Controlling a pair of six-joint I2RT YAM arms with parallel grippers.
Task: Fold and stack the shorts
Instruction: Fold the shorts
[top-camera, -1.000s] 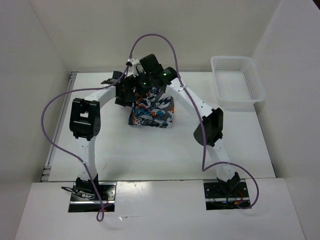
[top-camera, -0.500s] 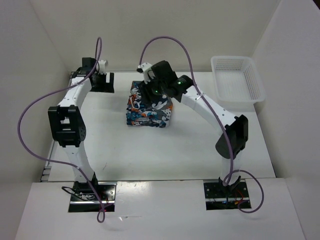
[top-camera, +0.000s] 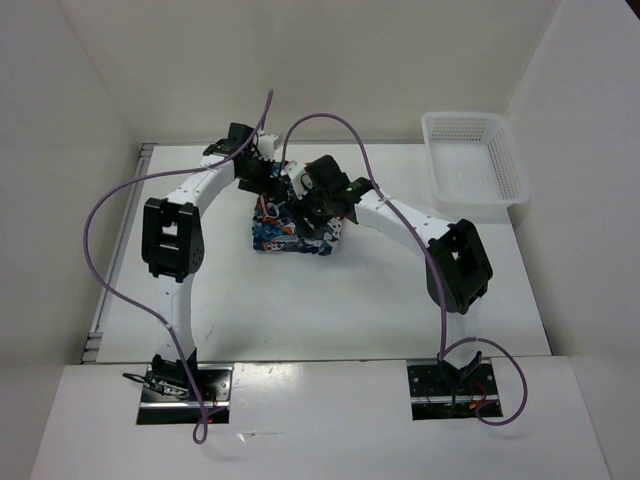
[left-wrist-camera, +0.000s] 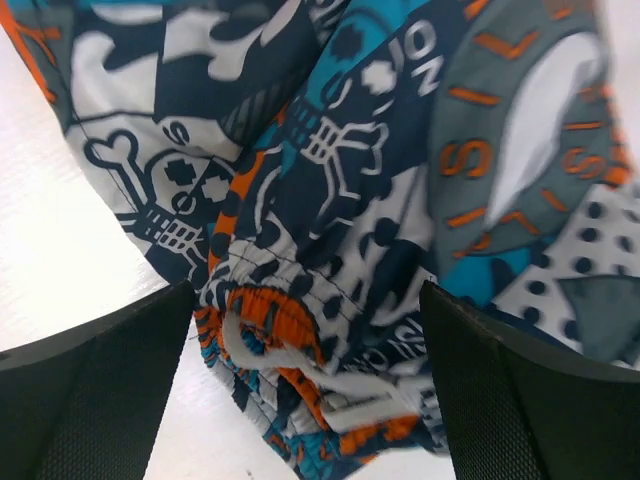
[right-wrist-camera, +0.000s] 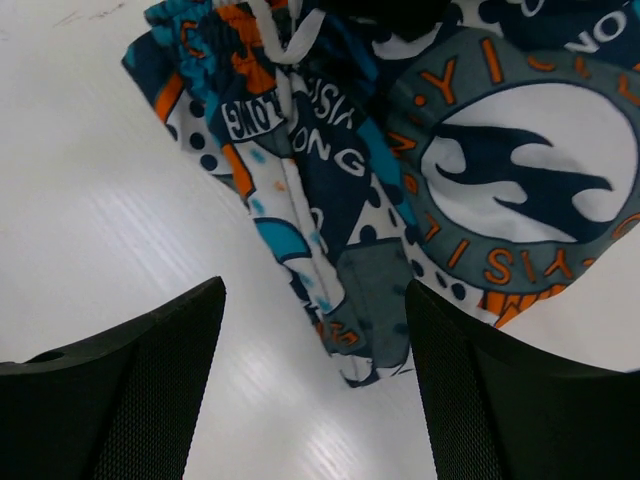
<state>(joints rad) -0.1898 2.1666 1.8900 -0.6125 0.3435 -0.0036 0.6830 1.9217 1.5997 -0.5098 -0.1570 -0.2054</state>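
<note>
The shorts (top-camera: 283, 238) lie folded in a small bundle at the middle of the table, with a teal, orange, white and black print. My left gripper (top-camera: 270, 192) is open over their back left corner. In the left wrist view the shorts (left-wrist-camera: 330, 180) fill the frame, and the orange waistband with a white drawstring (left-wrist-camera: 300, 355) lies between my open left gripper (left-wrist-camera: 305, 400) fingers. My right gripper (top-camera: 318, 212) is open over the bundle's right side. In the right wrist view a folded edge of the shorts (right-wrist-camera: 350, 260) runs down between my open right gripper (right-wrist-camera: 315, 385) fingers.
A white mesh basket (top-camera: 476, 165) stands at the back right of the white table (top-camera: 330, 300). White walls close in the left, back and right sides. Purple cables loop above both arms.
The left arm swung away to the back left corner half a second ago and has come back to the shorts. The right arm has dropped lower over the shorts, which look more bunched.
</note>
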